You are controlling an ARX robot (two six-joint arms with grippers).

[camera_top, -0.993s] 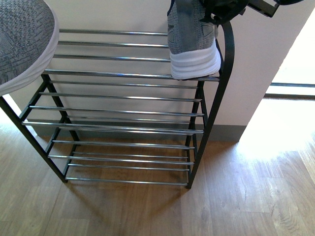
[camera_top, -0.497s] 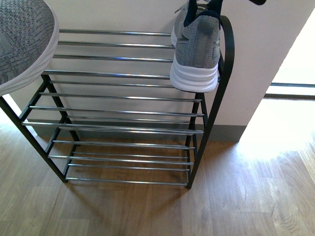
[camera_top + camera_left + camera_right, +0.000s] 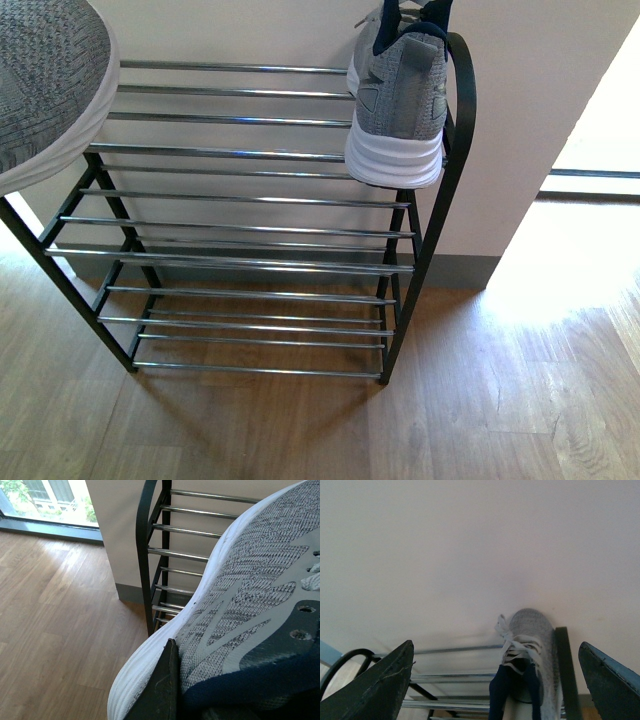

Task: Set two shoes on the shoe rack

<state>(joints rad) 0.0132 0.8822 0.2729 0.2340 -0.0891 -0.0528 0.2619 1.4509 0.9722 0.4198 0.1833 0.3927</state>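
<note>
A wood-plank floor (image 3: 300,430) fills the near ground. At the far side a pale wall (image 3: 540,120) rises, with a grey skirting board (image 3: 465,270) along its foot. To the right is a bright sunlit opening (image 3: 605,120). The left wrist view shows a window (image 3: 45,500) with green leaves outside.

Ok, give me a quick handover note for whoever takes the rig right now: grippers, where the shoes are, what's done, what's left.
Open and empty: right gripper, above the first sneaker and apart from it.
Holding: left gripper, shut on the second sneaker, up in the air by the left end of the shoe rack.
The first sneaker sits on the top shelf at the right end, heel toward the robot.
Done: one shoe placed.
Left: set the second sneaker on the shoe rack, then open the left gripper.
</note>
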